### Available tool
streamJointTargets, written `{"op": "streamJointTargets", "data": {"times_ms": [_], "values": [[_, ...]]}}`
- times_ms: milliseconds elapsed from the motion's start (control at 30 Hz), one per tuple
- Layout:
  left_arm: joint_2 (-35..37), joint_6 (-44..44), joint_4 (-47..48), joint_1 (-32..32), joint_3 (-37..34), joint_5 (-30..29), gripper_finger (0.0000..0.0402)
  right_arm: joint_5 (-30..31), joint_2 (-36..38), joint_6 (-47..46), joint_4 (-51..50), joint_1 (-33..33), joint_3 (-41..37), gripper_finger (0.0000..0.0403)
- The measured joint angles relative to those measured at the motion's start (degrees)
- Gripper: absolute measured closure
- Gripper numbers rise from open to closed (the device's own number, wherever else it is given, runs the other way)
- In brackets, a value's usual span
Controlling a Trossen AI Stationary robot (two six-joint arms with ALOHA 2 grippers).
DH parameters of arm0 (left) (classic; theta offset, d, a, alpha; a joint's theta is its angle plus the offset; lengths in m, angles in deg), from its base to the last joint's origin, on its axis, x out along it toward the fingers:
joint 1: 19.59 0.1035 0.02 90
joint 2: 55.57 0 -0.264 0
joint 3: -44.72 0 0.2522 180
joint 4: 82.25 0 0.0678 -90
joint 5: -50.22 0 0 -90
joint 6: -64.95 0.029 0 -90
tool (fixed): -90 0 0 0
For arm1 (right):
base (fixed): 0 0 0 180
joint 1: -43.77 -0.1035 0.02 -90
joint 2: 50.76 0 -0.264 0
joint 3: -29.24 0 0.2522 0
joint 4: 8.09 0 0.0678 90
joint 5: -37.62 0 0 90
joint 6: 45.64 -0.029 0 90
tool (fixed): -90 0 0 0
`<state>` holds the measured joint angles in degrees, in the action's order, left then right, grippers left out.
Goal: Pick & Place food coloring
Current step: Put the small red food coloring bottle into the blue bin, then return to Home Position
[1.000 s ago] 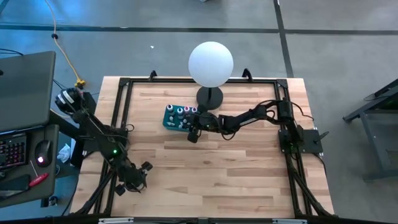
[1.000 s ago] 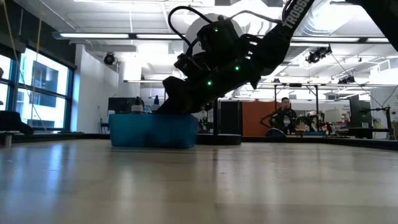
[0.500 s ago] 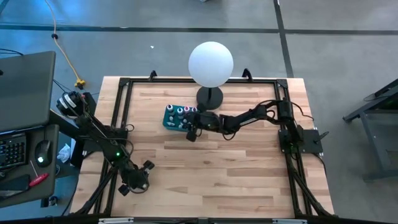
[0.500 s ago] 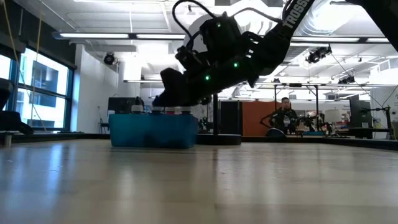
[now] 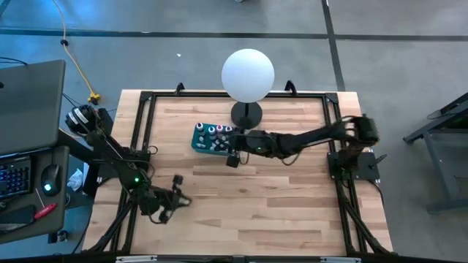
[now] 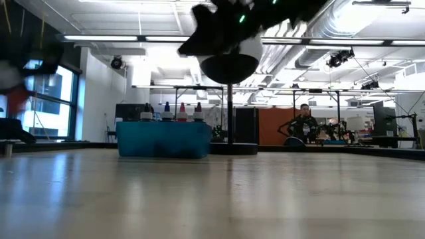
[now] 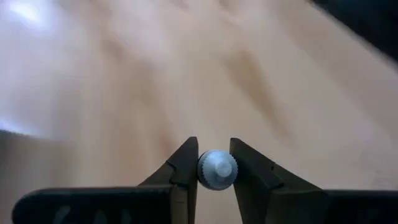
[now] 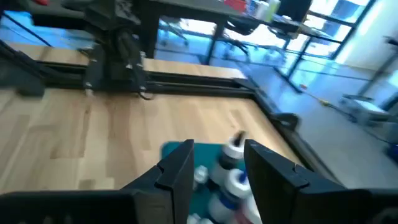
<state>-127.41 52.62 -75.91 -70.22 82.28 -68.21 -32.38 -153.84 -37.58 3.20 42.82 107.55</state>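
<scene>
High view: teal tray (image 5: pixel 202 140) sits a bit left of table (image 5: pixel 292 212) centre, toward the far edge, just beside black stand of white globe (image 5: pixel 248 74). Food coloring bottles (image 5: pixel 216 132) stand upright in tray, tops up, prob. so each can be taken from above. Right gripper (image 5: pixel 233 158) hangs at tray's near-right corner, arm stretched across from right edge; fingers too small to read here. Left gripper (image 5: pixel 175 191) low near the near-left corner, well apart from tray.

Low view: four bottle tops (image 6: pixel 181 111) poke above tray wall (image 6: pixel 163 139), dark, blue, two red. Right arm's dark bulk overhead, clear of the bottles, blurred.

Left wrist view: left gripper (image 7: pixel 214 171) pinching a small round pale-blue ribbed cap (image 7: pixel 217 169) between both fingers, bare wood beyond. Looks like one bottle gripped by its top, carried toward tray for placing, judging by the task.

Right wrist view: right gripper (image 8: pixel 219 163) part open, nothing between fingers, bottles (image 8: pixel 232 168) & tray just past them. Rising away from tray.
</scene>
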Motion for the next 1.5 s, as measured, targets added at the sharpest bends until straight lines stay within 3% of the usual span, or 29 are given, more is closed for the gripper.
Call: {"op": "streamJointTargets", "data": {"times_ms": [167,267,367,500,633,800,1033,1500], "values": [[4.9,11.4,0.2,1.6,1.8,-24.5,0.0333,8.2,9.3,-0.9,-15.8,-2.7,0.0,0.0269],[8.7,16.1,0.3,6.7,2.4,-28.9,0.0334,11.1,14.1,-5.0,-24.7,-4.1,0.0,0.0269],[11.8,16.2,-0.9,14.9,2.5,-25.9,0.0334,11.4,17.9,-9.1,-32.7,-5.1,0.0,0.0269],[13.3,11.7,-1.5,29.0,2.5,-10.8,0.0335,10.0,21.7,-12.3,-39.2,-5.9,-0.1,0.027],[12.2,10.6,-2.9,41.5,2.5,3.1,0.0335,6.5,23.7,-15.0,-39.8,-6.0,-0.1,0.027],[9.1,8.6,-2.8,52.3,2.5,12.2,0.0335,2.3,24.3,-16.2,-38.6,-5.9,-0.1,0.027],[3.7,4.5,-2.9,58.7,2.5,16.1,0.0324,-1.7,24.3,-15.3,-38.1,-5.9,-0.1,0.027],[-1.2,4.5,-2.8,58.5,2.5,14.2,0.0257,-1.8,24.3,-15.1,-38.0,-5.9,-0.1,0.027]]}}
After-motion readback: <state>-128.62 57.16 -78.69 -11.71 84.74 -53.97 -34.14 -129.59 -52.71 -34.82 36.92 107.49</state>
